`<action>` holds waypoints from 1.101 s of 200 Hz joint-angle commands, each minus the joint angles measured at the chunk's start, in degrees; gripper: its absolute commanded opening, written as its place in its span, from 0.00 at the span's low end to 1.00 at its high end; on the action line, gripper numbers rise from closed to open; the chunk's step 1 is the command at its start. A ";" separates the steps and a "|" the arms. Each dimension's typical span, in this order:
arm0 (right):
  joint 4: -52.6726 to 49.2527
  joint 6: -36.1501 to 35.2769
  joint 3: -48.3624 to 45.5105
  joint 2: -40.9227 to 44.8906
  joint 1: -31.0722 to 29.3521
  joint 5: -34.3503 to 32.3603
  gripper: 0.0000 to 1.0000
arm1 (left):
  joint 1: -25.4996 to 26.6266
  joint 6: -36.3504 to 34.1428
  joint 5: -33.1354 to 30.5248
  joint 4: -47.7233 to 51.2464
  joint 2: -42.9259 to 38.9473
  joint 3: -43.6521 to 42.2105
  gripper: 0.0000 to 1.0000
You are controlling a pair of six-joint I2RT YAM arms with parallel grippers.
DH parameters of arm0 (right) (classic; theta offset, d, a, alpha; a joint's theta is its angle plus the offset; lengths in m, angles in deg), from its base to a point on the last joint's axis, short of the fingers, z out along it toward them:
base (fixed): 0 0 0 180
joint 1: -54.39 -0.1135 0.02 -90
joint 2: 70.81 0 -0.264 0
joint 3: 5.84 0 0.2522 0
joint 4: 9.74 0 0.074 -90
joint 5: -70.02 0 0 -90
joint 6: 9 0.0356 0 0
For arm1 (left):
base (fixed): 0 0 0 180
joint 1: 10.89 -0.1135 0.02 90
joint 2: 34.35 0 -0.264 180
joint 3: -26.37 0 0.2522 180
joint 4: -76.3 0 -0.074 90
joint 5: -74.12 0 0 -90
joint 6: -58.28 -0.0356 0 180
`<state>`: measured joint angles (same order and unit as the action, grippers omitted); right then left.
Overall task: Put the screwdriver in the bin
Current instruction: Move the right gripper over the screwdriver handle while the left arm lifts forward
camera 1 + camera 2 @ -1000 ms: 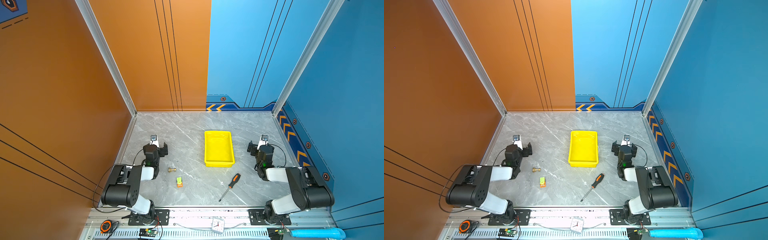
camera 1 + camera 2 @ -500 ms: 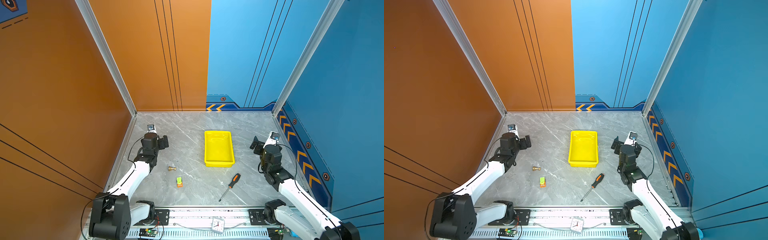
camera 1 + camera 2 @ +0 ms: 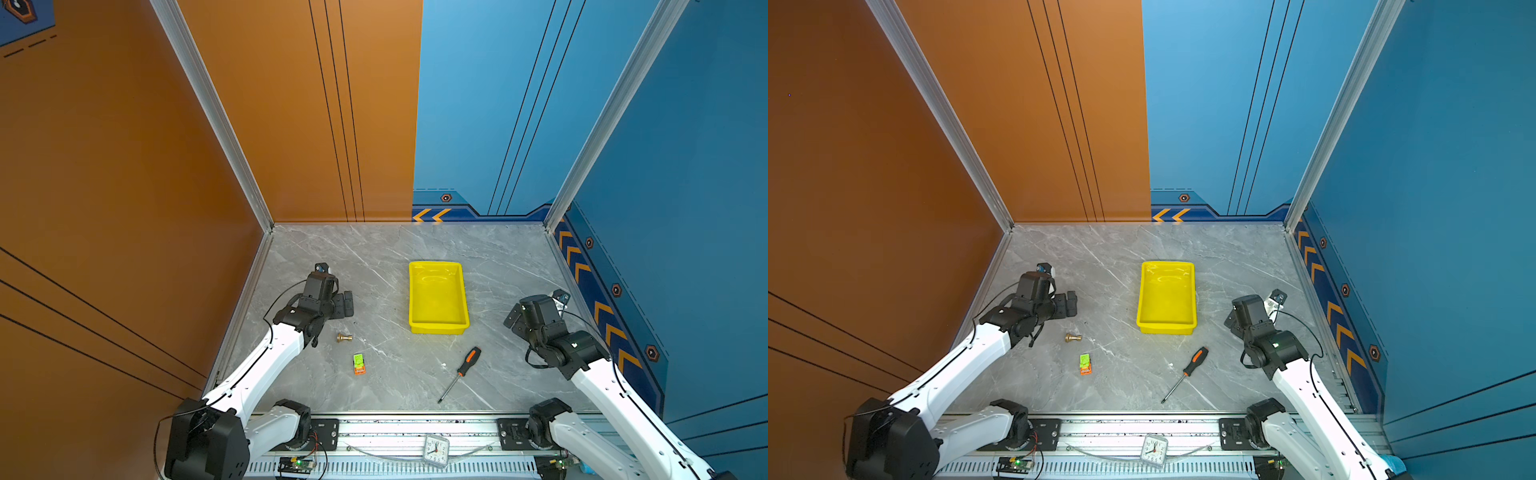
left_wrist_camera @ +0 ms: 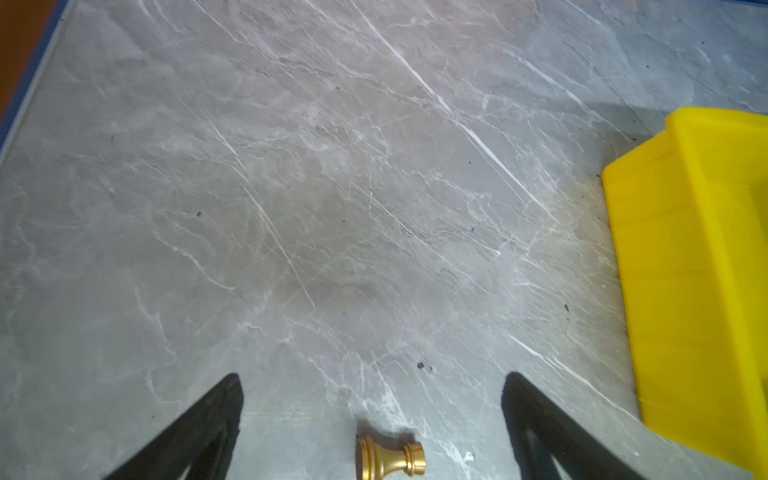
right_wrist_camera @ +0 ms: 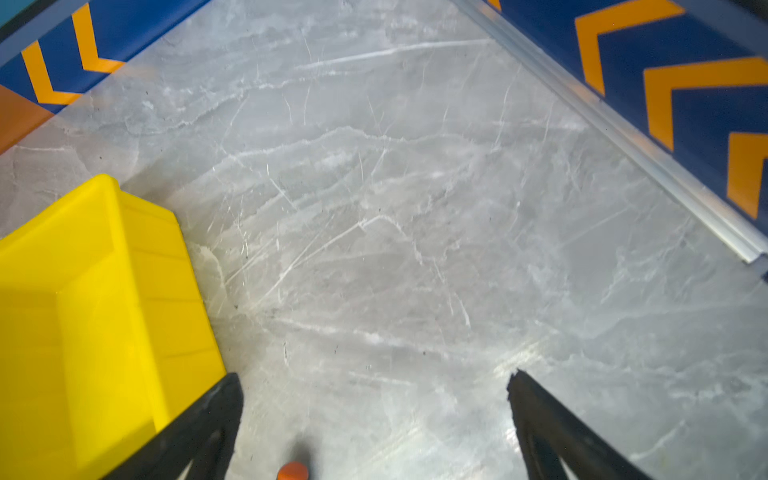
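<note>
Screwdriver (image 3: 459,374) lay flat on table (image 3: 390,386), near bin's (image 3: 438,329) front end, not touching; left gripper (image 4: 372,376) & right gripper (image 5: 374,376) both hung w/ jaws apart, empty.

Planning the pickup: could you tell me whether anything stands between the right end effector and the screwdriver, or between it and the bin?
Nothing visible does: only bare marble tabletop separates the screwdriver from the open right end effector and from the yellow bin.
</note>
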<state>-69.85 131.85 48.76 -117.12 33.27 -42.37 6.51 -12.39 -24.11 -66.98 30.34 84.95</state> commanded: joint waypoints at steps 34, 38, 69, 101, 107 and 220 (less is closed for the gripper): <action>-11.77 19.72 -3.79 2.42 -15.72 -0.67 1.00 | 4.28 3.17 10.52 5.29 -1.93 2.17 0.98; -11.82 20.97 -4.19 2.38 -16.92 -0.87 1.00 | 4.67 3.17 10.67 5.38 -2.01 2.14 0.98; -9.49 27.88 -7.01 0.66 -26.28 -2.80 1.00 | 6.77 3.17 11.34 6.04 -2.49 2.17 0.98; -4.19 28.78 -7.25 -4.66 -30.18 -1.97 1.00 | 7.90 3.33 10.86 6.56 -3.75 1.38 0.98; -3.26 28.78 -7.10 -5.92 -30.73 -1.94 1.00 | 7.93 3.34 10.82 6.76 -3.93 1.25 0.98; 10.25 25.90 -7.00 -20.40 -33.44 3.06 0.90 | 7.88 2.47 7.82 9.37 -5.27 0.97 0.98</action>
<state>-62.20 158.82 41.96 -135.39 0.44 -40.49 14.30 -9.59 -14.40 -59.53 25.81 85.71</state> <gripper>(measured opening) 0.934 0.980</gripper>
